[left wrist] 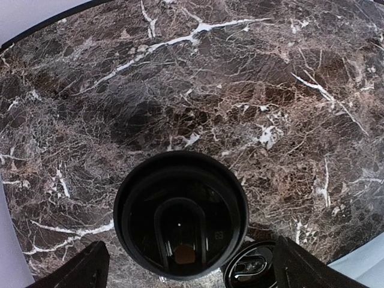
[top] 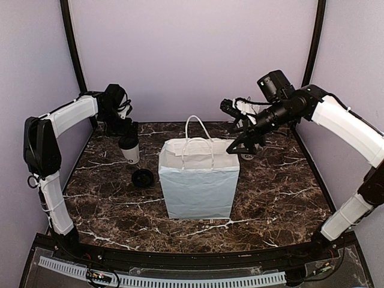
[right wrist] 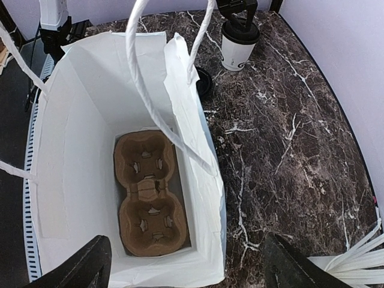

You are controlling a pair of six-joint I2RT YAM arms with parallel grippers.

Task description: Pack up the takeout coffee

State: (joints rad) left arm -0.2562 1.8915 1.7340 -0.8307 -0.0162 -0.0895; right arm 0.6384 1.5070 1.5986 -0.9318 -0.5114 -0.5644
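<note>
We see the cup [top: 130, 153] standing upright on the table [top: 276, 192], left of the bag [top: 199, 180] and apart from it, its long axis vertical and its black lid up. Its print faces the top camera but is too small to read. The left gripper [top: 126, 137] hangs directly over it. In the wrist view its fingers [left wrist: 81, 270] stand spread either side of the lid, released, and the lid hides the cup's wall and base. A loose lid [top: 143, 177] lies near, cut off in that view. The right gripper [top: 238, 146] hovers at the bag's right rim, fingers [right wrist: 288, 264] wide apart, holding nothing. The carrier [right wrist: 147, 192] lies on the bag's floor. Sticks [right wrist: 360, 258] are cut off at the frame corner.
</note>
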